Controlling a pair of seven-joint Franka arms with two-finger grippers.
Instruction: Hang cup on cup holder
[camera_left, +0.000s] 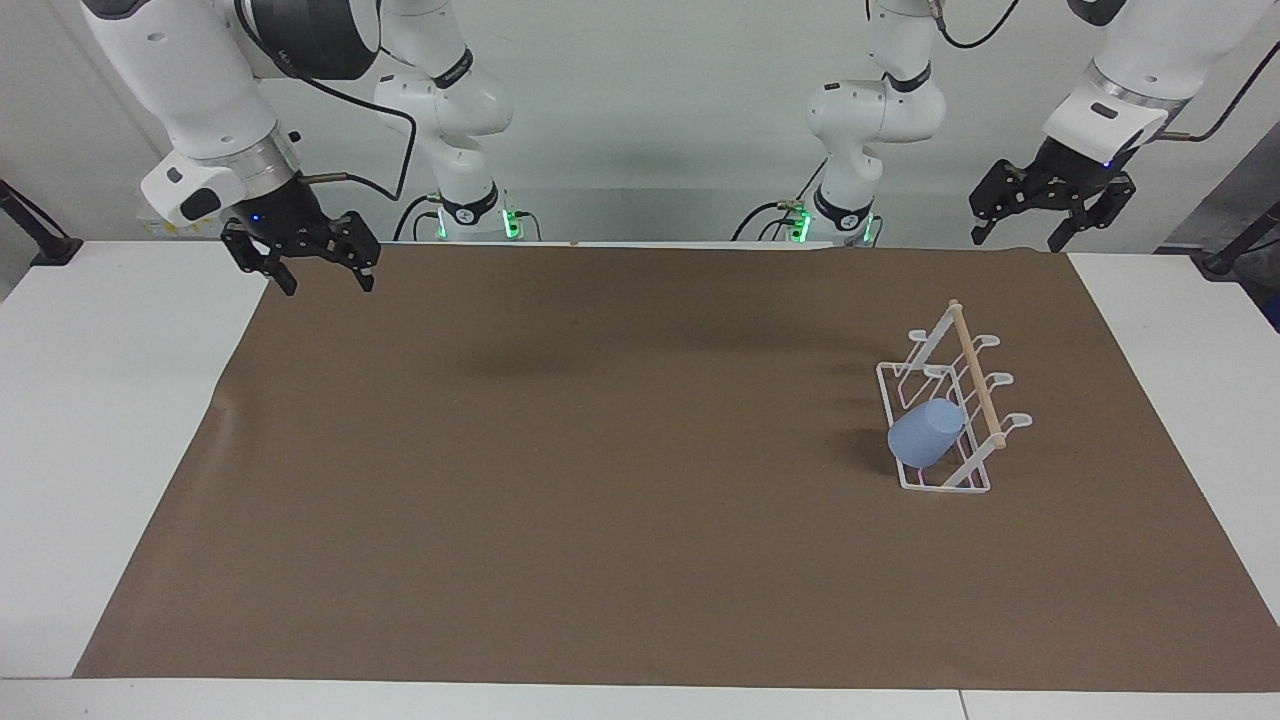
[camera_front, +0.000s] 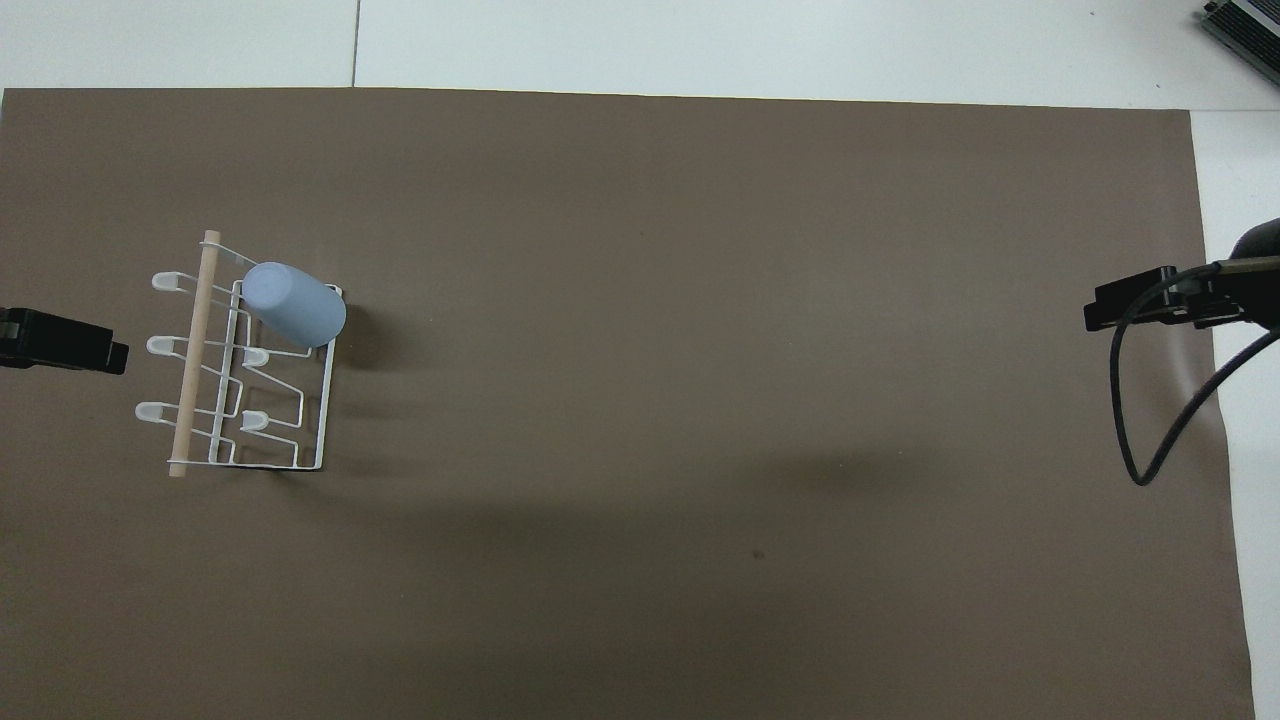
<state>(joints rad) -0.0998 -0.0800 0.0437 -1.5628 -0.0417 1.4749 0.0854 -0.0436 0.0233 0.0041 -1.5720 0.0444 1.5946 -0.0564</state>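
The cup (camera_left: 926, 432) hangs tilted on the cup holder (camera_left: 983, 486); left hand (camera_left: 1020, 230) and right hand (camera_left: 324, 279) hover empty, fingers spread.

Both my arms are raised and drawn back toward my own end of the tabletop (camera_left: 80, 420), one at each side. My left gripper (camera_left: 1028, 238) hangs from a bent wrist above the corner at my left arm's end, pointing down, its two black fingers (camera_left: 981, 231) spread apart and holding nothing. My right gripper (camera_left: 322, 282) hangs over the edge at my right arm's end, tilted slightly inward, its fingers (camera_left: 287, 279) also spread wide and empty. A black cable loops from my right wrist. From overhead, the dark tip of my left gripper and my right gripper with its looping cable show at the two sides.
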